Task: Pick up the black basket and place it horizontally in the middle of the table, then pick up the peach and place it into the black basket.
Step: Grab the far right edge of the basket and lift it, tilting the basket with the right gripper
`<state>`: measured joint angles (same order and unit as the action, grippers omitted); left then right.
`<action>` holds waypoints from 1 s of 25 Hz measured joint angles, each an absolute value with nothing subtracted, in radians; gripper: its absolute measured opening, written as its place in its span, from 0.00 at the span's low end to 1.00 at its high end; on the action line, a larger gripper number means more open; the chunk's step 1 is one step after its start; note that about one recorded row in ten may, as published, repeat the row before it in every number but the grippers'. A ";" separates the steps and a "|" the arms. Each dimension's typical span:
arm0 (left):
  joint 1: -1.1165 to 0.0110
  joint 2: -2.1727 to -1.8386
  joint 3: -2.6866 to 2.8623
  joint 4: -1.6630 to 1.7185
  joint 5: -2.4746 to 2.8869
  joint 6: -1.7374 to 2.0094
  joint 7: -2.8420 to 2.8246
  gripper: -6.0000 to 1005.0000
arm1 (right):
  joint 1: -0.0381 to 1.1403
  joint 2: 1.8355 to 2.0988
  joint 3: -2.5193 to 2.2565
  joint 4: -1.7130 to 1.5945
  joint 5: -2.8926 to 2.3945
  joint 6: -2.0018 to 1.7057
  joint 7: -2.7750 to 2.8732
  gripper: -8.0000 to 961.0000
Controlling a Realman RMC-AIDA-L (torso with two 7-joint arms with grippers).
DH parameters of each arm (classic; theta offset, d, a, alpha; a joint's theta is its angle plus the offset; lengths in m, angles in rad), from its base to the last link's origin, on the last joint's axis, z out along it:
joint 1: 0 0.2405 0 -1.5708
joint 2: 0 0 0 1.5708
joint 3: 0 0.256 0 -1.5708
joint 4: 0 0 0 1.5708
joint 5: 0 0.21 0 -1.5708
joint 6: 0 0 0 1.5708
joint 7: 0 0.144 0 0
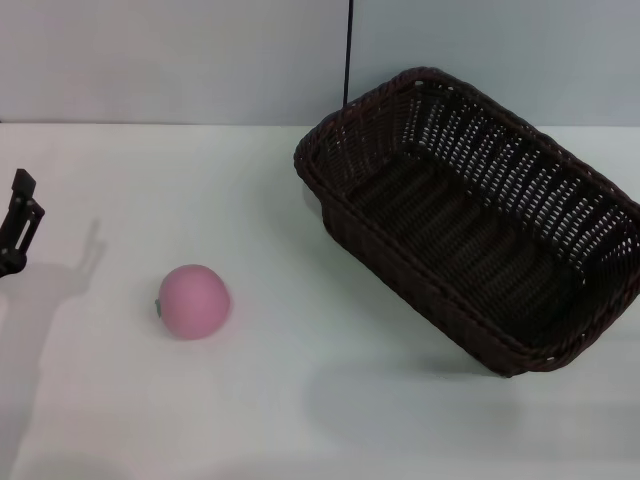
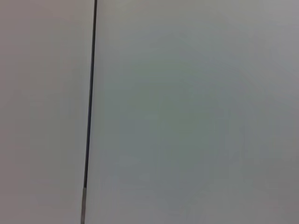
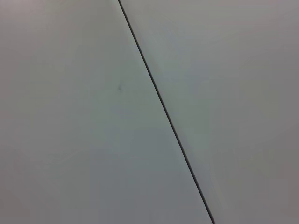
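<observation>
The black basket (image 1: 475, 215) is a large dark woven basket on the right half of the white table (image 1: 300, 400). It lies at a diagonal, its long side running from the back middle to the front right, and it is empty. The pink peach (image 1: 194, 301) sits on the table at the front left, well apart from the basket. My left gripper (image 1: 17, 225) shows at the far left edge, left of the peach and apart from it. My right gripper is out of view. Both wrist views show only a plain wall with a dark seam.
A pale wall (image 1: 180, 60) stands behind the table, with a thin dark vertical line (image 1: 348, 50) above the basket's back corner. Bare white tabletop lies between the peach and the basket and along the front.
</observation>
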<state>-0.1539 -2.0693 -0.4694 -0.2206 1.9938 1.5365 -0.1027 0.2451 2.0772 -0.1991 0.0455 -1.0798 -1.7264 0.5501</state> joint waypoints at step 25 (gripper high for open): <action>-0.174 -2.065 -0.475 -0.209 1.993 1.527 -0.115 0.82 | 0.211 2.018 -0.301 -1.240 -1.788 -1.671 2.071 0.74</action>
<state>-0.1744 -2.0646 -0.4755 -0.2086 1.9931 1.5275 -0.1150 0.2113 2.0179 -0.3014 -1.2402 -1.7880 -1.6714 2.0708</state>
